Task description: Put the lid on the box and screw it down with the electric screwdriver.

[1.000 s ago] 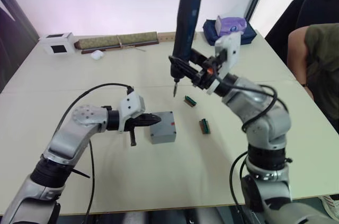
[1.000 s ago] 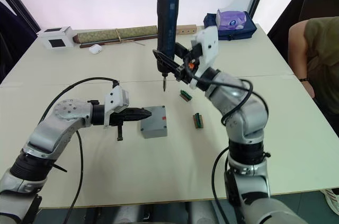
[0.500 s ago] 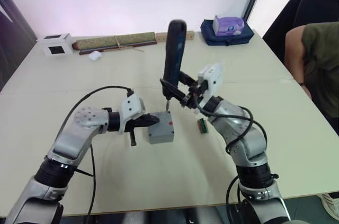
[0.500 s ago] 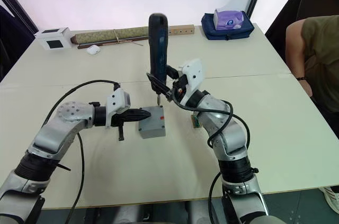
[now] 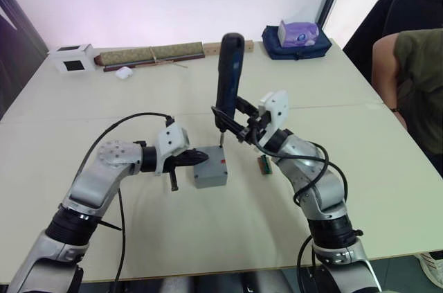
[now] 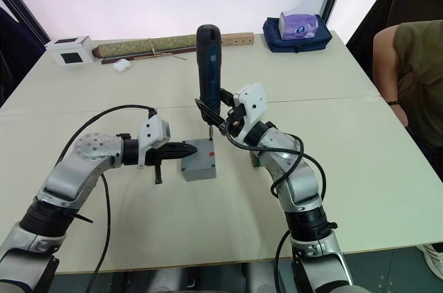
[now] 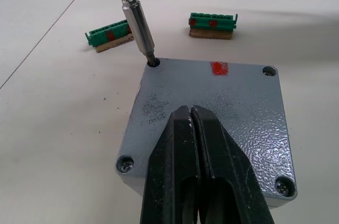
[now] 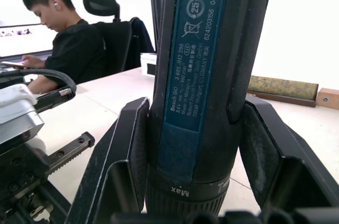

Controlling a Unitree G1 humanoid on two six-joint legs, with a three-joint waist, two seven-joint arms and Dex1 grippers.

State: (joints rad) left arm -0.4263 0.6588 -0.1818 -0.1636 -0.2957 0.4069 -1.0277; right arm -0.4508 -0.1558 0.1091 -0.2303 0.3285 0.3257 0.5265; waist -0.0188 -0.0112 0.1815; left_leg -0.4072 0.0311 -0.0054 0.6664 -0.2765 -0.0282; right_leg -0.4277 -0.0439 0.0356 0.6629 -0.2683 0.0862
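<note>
The grey box [image 5: 211, 178] sits mid-table with the lid [image 7: 228, 97] on top, red mark facing up. My left gripper [image 7: 192, 109] is shut with nothing between its fingers. Its tips lie over the lid's top from the left side [image 5: 203, 158]. My right gripper [image 5: 237, 125] is shut on the electric screwdriver [image 5: 229, 75] and holds it upright. The metal bit [image 7: 139, 25] stands in the screw hole at one far corner of the lid. The right wrist view shows the tool's dark blue body [image 8: 201, 75] between the two black fingers [image 8: 132, 150].
Two green terminal blocks [image 7: 108, 34] [image 7: 212, 23] lie just right of the box. At the table's far edge are a white cube [image 5: 73, 57], a long roll [image 5: 152, 52] and a blue bag with a purple tissue pack [image 5: 297, 33]. A person [image 5: 408, 78] sits at the right.
My right arm has come down and leftward with the screwdriver, from high above the table to the box, bringing the bit onto the lid's corner. The left gripper has stayed on the lid.
</note>
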